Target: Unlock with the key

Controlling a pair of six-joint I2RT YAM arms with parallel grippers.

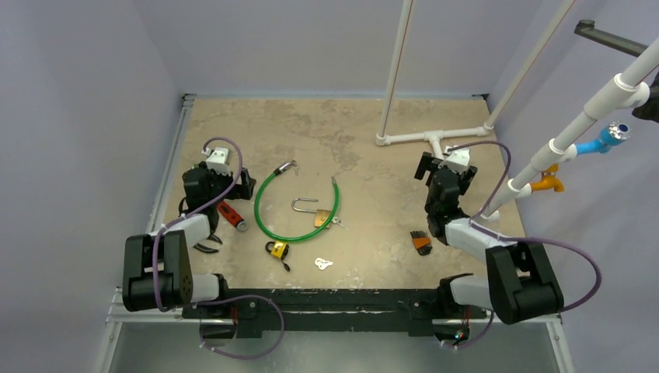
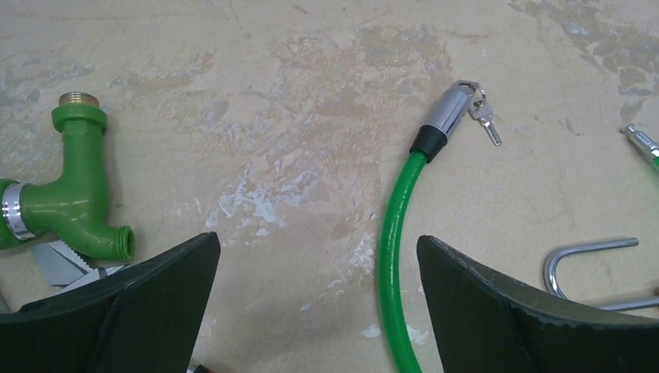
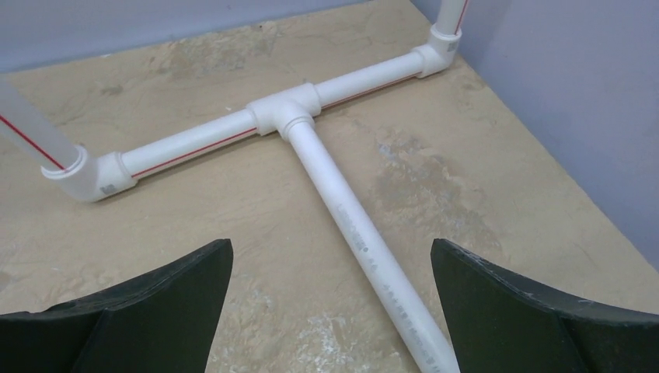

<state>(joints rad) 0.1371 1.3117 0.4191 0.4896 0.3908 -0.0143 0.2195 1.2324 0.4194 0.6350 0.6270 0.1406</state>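
- Since both tools stand with jaws wide apart and nothing between them (the left gripper (image 2: 317, 242) beside the green cable (image 2: 392, 256), the right gripper (image 3: 330, 247) well away from it, by the white pipe frame (image 3: 342, 194)), nothing is held so far.
- The loose key (image 1: 323, 263) is judged light, thin, stiff and slippery. As it lies flat on the table (image 1: 365, 140), it is best pinched across its broad head, with the blade left free.
- The brass padlock (image 1: 320, 218) is judged rigid and fairly heavy, yet likely to slide when pushed, so its body should be clamped at the sides.
- The loose key is seen as a small silver piece just outside the green cable's loop, on its near side.
- The brass padlock is seen lying flat, with its silver U-shaped shackle (image 1: 304, 203) inside the loop, at the loop's right limb. Whether the shackle is latched cannot be told.
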